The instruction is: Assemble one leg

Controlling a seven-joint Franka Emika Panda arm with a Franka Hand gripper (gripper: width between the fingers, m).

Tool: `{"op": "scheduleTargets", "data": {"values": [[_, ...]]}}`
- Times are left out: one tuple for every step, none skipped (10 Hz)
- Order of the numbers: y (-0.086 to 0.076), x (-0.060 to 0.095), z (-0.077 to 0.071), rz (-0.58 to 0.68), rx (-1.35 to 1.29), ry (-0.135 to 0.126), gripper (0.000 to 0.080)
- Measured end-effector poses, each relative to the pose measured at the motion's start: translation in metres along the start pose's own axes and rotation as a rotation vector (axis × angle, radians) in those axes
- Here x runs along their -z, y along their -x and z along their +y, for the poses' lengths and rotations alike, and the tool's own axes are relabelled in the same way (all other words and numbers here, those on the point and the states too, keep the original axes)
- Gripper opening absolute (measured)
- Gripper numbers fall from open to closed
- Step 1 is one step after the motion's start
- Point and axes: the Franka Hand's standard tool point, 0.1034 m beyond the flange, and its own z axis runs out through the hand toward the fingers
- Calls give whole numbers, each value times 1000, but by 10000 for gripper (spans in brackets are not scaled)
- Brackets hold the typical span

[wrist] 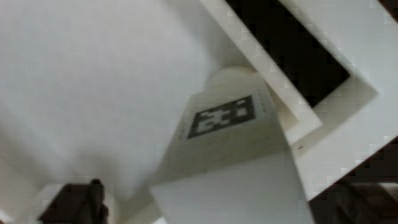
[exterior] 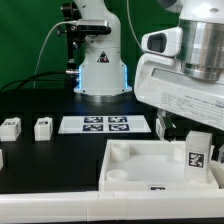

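Note:
A leg [exterior: 197, 150], a short white post with a black-and-white tag, stands upright in the near corner, at the exterior view's right, of the large white tray-like piece [exterior: 130, 162]. My gripper [exterior: 192, 134] hangs just over it, its jaws straddling the post's top. In the wrist view the leg [wrist: 222, 130] runs up between my fingers, with the tray-like piece [wrist: 107, 90] beneath it. The gripper [wrist: 222, 205] stands open: a gap shows between one dark finger [wrist: 80, 200] and the post's side. The leg rests on its own and is not clamped.
Two more loose legs [exterior: 11, 126] [exterior: 42, 127] lie at the exterior view's left, and a third [exterior: 2, 156] peeks in at the left edge. The marker board [exterior: 104, 124] lies behind the tray-like piece. The robot base [exterior: 100, 70] stands at the back.

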Motion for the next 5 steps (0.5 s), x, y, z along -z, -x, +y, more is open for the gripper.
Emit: {"op": "scheduleTargets", "data": {"values": [[0, 0, 0, 0, 0, 0, 649], [0, 0, 0, 0, 0, 0, 649], [0, 0, 0, 0, 0, 0, 649], [0, 0, 0, 0, 0, 0, 649], [0, 0, 0, 0, 0, 0, 649]]}}
